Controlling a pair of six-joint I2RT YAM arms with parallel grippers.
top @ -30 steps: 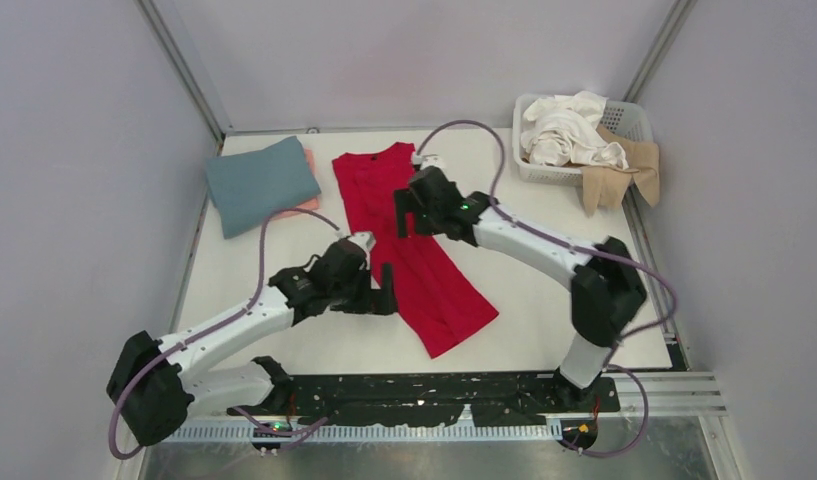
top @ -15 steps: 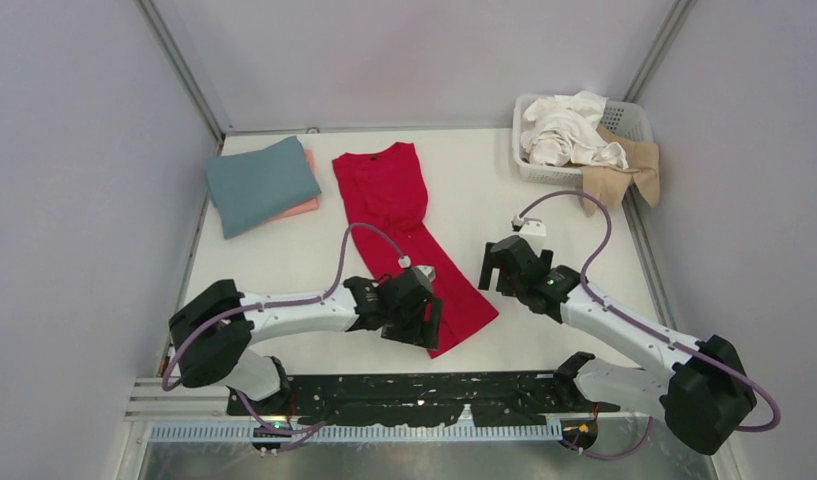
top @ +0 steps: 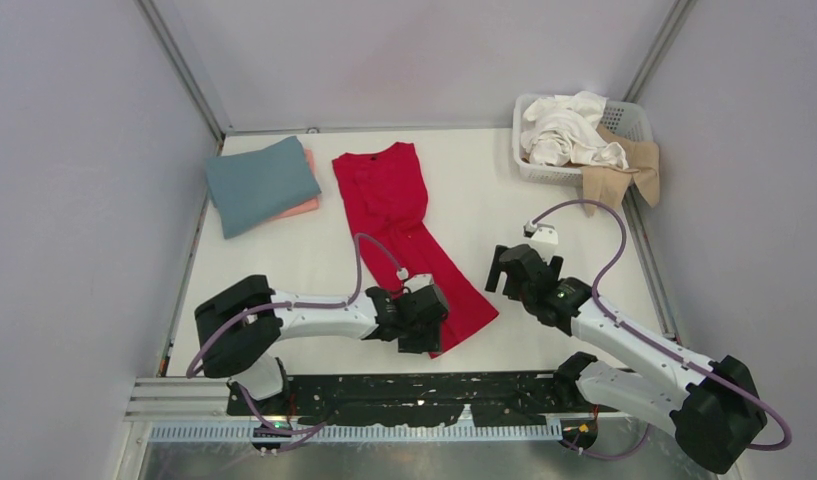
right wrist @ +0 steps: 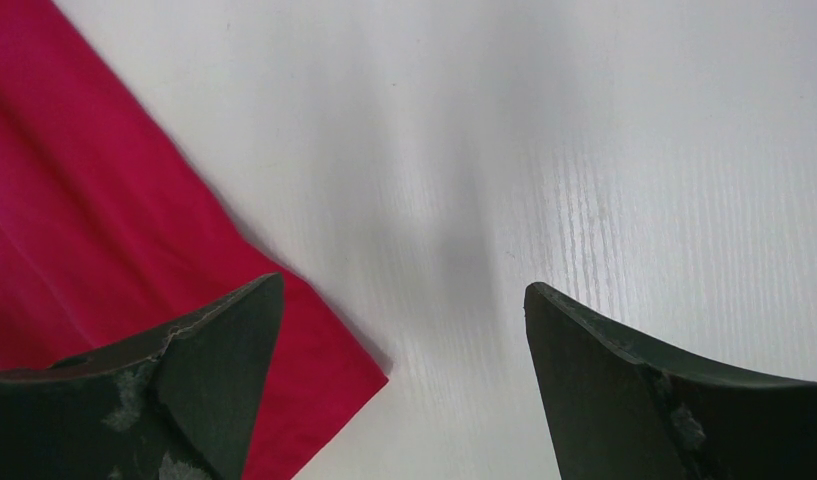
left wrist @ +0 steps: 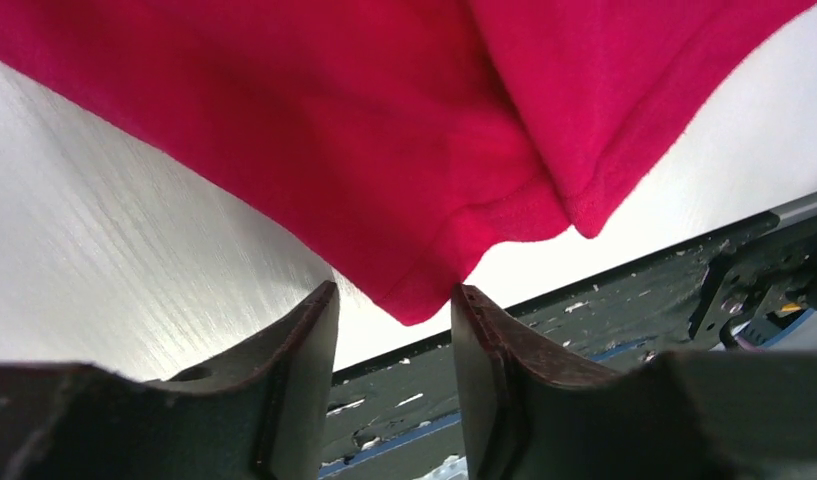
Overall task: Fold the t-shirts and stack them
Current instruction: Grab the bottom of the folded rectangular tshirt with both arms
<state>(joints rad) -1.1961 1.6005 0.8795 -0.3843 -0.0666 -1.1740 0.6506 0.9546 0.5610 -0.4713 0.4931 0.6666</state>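
The red t-shirt lies flat on the white table, folded lengthwise into a long narrow strip. It runs on a slant, with the collar at the far end near the table's middle and the hem at the near end, angled to the right. The cloth is bright and plain, smooth over most of its length, with two layers showing at the hem.

The left gripper is at the nearest hem corner, low over the table. Its jaws stand a small way apart and the tip of the corner sits at the gap between them; the cloth does not look pinched. Just beyond it is the black mounting rail along the near edge.

The right gripper hangs over bare table just to the right of the hem's right corner, its jaws spread wide with nothing between them.

At the far left a folded teal-blue shirt rests on a salmon pink shirt, of which only the right edge shows.

At the far right stands a white slotted basket. White shirts are heaped loosely in it, and a tan shirt hangs over its near rim onto the table.
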